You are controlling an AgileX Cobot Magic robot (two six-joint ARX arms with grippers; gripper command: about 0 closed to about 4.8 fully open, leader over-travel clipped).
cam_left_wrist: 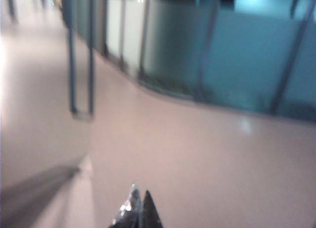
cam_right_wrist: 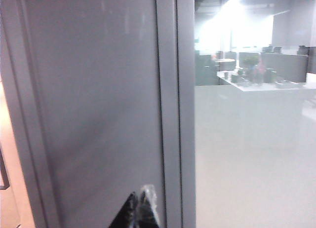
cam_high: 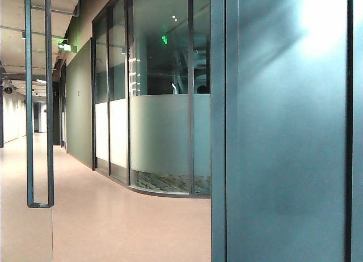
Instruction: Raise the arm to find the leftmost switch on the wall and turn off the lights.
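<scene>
Status: search phase, early. No switch shows in any view, so its location cannot be given from this moment.

Exterior view: a corridor with a pale floor (cam_high: pixel 113 216). A grey-green panel (cam_high: pixel 283 131) fills the 3 o'clock side; a curved glass partition (cam_high: pixel 164 131) with a frosted band stands at centre; a tall door handle (cam_high: pixel 38 103) runs down the 9 o'clock side. Neither arm appears here.

Left gripper (cam_left_wrist: pixel 138 210): only the fingertips show in its wrist view, pressed together and holding nothing. It points out over the floor toward the base of the glass partition — low, well apart from any wall surface.

Right gripper (cam_right_wrist: pixel 139 208): fingertips likewise pressed together, empty. It faces a flat grey panel (cam_right_wrist: pixel 94 114) near at hand, beside a vertical frame (cam_right_wrist: pixel 170 90) and a frosted pane (cam_right_wrist: pixel 247 139) with a lit office behind. Dark shapes at the panel's upper edge are cut off; whether they are switch plates cannot be told.

Done: nothing confirmed — the lights are on.

Remaining: raise the arm, locate the switch bank, pick the leftmost switch, press it.
</scene>
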